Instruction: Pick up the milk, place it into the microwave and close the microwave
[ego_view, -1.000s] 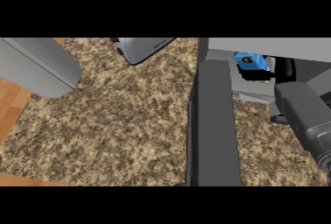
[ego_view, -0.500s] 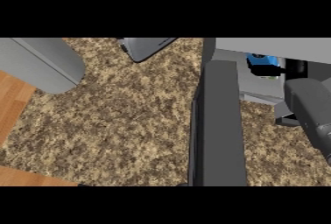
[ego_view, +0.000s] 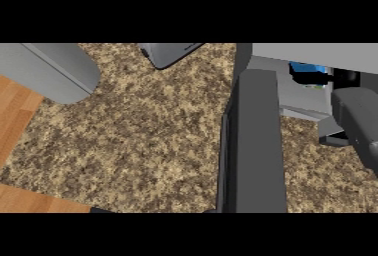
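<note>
Right hand (ego_view: 311, 79) is up in the upper right of the frame, reaching into the microwave (ego_view: 310, 50). The milk (ego_view: 304, 67) is in there with it: a blue patch showing just above my black fingers, inside the cavity. As far as I can make out, my fingers are curled round the carton with the thumb out of sight behind it, so I read this as holding, not released. I can't tell whether the carton's base is on the microwave floor yet.

The relation that matters is the microwave door (ego_view: 255, 145). It stands wide open, a long dark slab seen nearly edge-on. Its long axis runs down the frame from the cavity's left side to the bottom edge. It lies left of my hand, and my right forearm (ego_view: 358, 125) comes up the right edge of the frame, just beside it and straight through the opening. So by my judgement the milk is as good as placed. The closing comes next, and the door can't swing while that arm sits in the gap.

A fixed object (ego_view: 48, 70) shows only as a grey shape in the upper left, well apart across the speckled counter (ego_view: 133, 140), and my left hand is out of frame. The right arm is clearly the nearer one to the door. My call: let go, draw back toward the lower right, then come round to the door's left face and push it toward the cavity.
</note>
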